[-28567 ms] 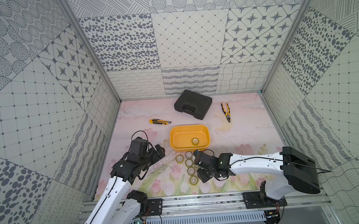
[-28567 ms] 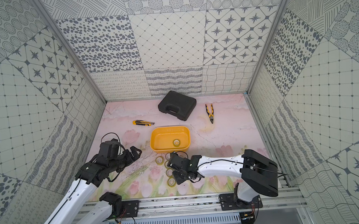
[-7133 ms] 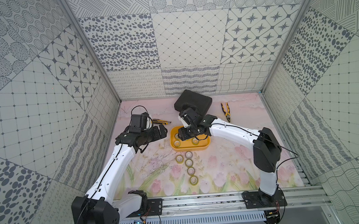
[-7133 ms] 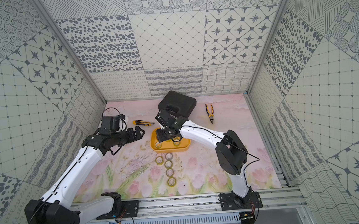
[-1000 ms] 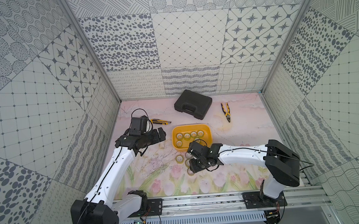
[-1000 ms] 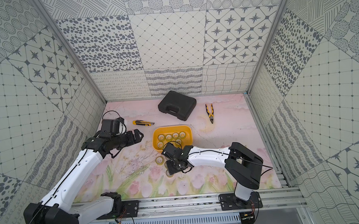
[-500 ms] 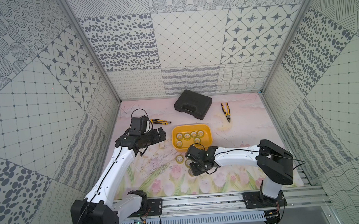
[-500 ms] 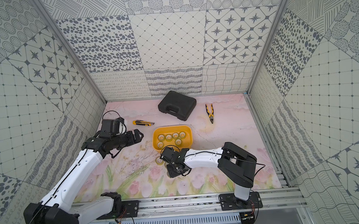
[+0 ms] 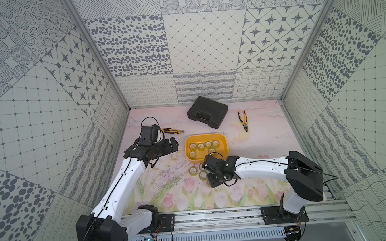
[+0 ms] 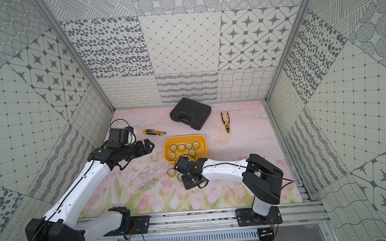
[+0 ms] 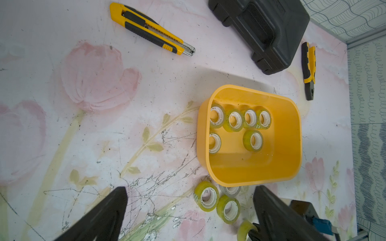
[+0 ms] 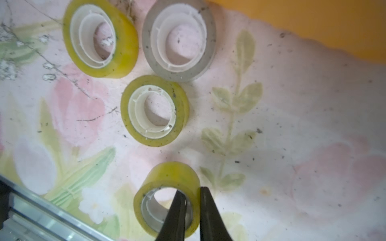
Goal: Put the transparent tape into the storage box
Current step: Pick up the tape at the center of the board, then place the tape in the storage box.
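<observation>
The yellow storage box (image 9: 204,135) (image 10: 184,137) (image 11: 282,135) stands mid-mat with several rolls of transparent tape (image 11: 234,121) lying in it. Three more rolls lie on the mat just in front of it: two yellowish (image 12: 100,39) (image 12: 154,110) and one greyish (image 12: 179,39). My right gripper (image 12: 192,194) (image 9: 211,181) is shut on the wall of a fourth roll (image 12: 167,183), one finger inside its core and one outside. This roll stands tilted on its edge. My left gripper (image 11: 190,189) (image 9: 174,144) hangs open to the left of the box, holding nothing.
A black toolcase (image 9: 207,112) lies at the back, with yellow-handled pliers (image 9: 243,120) to its right. A yellow utility knife (image 9: 173,131) lies behind my left gripper. The metal rail (image 9: 217,214) runs along the front edge, close to the held roll.
My right gripper has shifted slightly right over the loose rolls and closed on one roll's wall. The left arm has not moved.
</observation>
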You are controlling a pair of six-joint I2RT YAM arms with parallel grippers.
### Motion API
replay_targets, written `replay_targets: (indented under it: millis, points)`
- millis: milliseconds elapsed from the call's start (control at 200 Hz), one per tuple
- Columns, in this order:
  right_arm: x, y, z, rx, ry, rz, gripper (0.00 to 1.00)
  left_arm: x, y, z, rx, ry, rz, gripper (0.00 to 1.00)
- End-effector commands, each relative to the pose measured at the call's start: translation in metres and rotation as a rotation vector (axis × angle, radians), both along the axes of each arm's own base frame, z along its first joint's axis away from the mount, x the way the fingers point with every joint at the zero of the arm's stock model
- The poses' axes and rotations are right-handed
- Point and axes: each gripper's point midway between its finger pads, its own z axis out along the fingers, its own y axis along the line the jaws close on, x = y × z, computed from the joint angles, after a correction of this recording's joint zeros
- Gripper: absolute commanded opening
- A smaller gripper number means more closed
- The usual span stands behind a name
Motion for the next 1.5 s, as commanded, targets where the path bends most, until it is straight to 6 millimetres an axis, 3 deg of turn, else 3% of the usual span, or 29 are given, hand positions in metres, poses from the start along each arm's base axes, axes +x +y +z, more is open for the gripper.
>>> replay_targets:
  millis: [0,150,295,565,760,1021,1226,1496]
  points:
    - [0.008,-0.009,0.027,0.043,-0.05,0.006,0.08,-0.001,0.001,0.001,0.007,0.001,-0.005,0.99]
    - [0.031,-0.01,0.063,0.135,-0.101,-0.008,0.08,-0.001,0.0,0.001,0.005,-0.001,-0.005,0.99]
    - [0.067,-0.005,0.088,0.182,-0.145,-0.009,0.09,-0.001,0.0,0.001,0.003,-0.001,-0.006,0.99]
    - [0.129,0.024,0.083,0.192,-0.134,0.007,0.08,-0.002,-0.001,0.002,-0.002,-0.004,-0.009,0.99]
    - [0.158,0.048,0.061,0.161,-0.119,0.024,0.08,-0.001,-0.002,0.003,-0.01,-0.005,-0.014,0.99]
    - [0.166,0.07,0.025,0.153,-0.04,0.034,0.09,-0.002,-0.002,0.001,-0.014,0.001,-0.013,0.99]
    - [0.163,0.079,0.012,0.151,-0.015,0.044,0.1,-0.001,-0.003,0.001,-0.019,0.004,-0.015,0.99]
    - [0.159,0.088,0.003,0.148,0.005,0.056,0.26,-0.002,-0.004,0.001,-0.019,0.004,-0.016,0.99]
